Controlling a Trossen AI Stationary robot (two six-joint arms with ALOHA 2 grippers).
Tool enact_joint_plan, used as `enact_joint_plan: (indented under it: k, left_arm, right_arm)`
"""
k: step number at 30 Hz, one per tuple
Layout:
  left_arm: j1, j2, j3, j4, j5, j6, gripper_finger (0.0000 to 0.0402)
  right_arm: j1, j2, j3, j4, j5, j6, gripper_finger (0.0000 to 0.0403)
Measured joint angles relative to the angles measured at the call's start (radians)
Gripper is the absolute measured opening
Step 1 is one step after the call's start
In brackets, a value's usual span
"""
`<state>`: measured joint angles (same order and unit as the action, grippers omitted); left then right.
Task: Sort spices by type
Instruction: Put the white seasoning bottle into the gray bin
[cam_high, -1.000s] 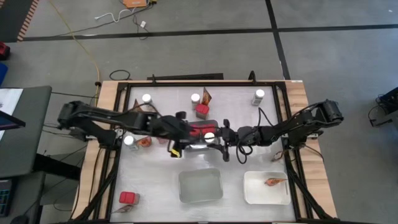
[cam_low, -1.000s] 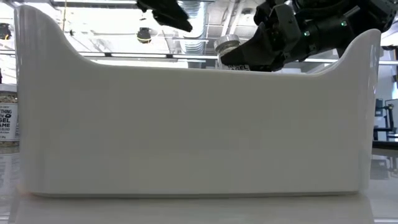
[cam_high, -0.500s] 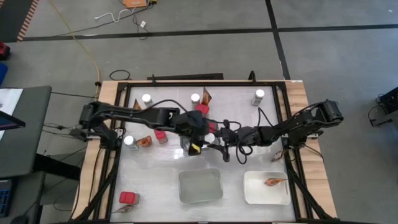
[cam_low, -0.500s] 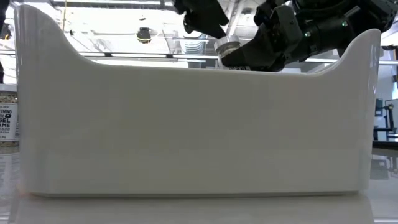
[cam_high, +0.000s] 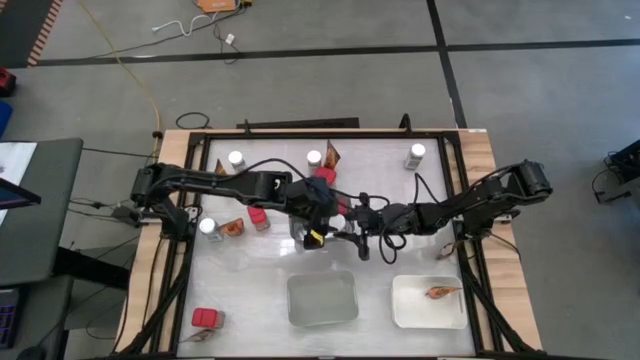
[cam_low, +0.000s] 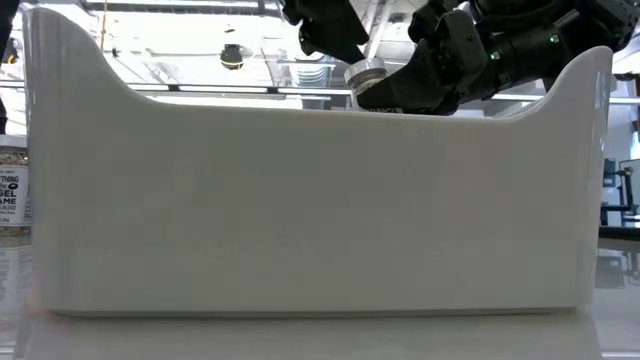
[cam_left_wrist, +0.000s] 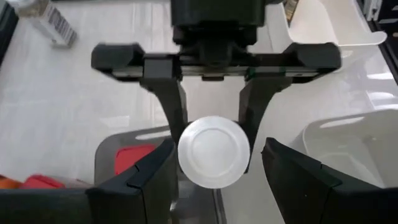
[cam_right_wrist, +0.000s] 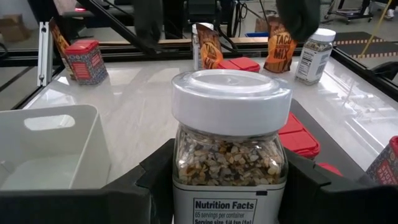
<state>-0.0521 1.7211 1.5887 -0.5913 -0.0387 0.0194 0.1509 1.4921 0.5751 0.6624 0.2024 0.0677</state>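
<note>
A clear spice jar with a round white lid (cam_right_wrist: 231, 99) is up over the middle of the table, with my right gripper (cam_right_wrist: 227, 180) shut on it. In the low view the jar's lid (cam_low: 365, 72) shows tilted above a white tray's wall. My left gripper (cam_left_wrist: 217, 148) is open, reaching in from the table's left, and its fingers stand either side of the lid (cam_left_wrist: 213, 149). I see a gap on one side and no plain touch. Other jars (cam_high: 236, 158), red boxes (cam_high: 325, 178) and orange-brown packets (cam_high: 232, 228) lie about the table. My right gripper pinches the jar's clear body (cam_right_wrist: 186, 168), below the lid, between its two fingers (cam_right_wrist: 149, 174). The fingers come nearly level from the table's right side. The jar stands lid up in the hold; its bottom is out of view.
A grey tray with red boxes (cam_left_wrist: 134, 158) lies under the two grippers. An open grey tray (cam_high: 322, 298) and a white tray (cam_high: 405, 310) holding a packet (cam_high: 438, 292) sit near the front edge. The white tray's wall (cam_low: 300, 200) fills the low view.
My left gripper has swung toward the table's right, up to the jar held by my right gripper, most of it in the first half second. Its fingers have stayed open. The jar has kept its place.
</note>
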Motion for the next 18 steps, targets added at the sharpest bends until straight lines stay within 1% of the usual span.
enact_joint_plan:
  k: [5, 10, 14, 18]
  left_arm:
    - [0.001, 0.0, 0.0, 0.029, 0.0, -0.064, 0.0222]
    - [0.0, 0.0, 0.0, 0.004, 0.0, -0.041, 0.023]
    - [-0.002, 0.0, 0.0, -0.016, -0.006, -0.016, 0.0266]
    - [-0.003, 0.0, 0.0, -0.02, -0.035, -0.056, 0.0306]
  right_arm:
    - [0.0, 0.0, 0.0, -0.001, 0.0, 0.0, 0.0221]
    - [0.0, 0.0, 0.0, -0.007, 0.0, 0.0, 0.0221]
    - [0.0, 0.0, 0.0, -0.013, 0.0, -0.005, 0.0221]
    - [0.0, 0.0, 0.0, -0.014, 0.0, -0.012, 0.0221]
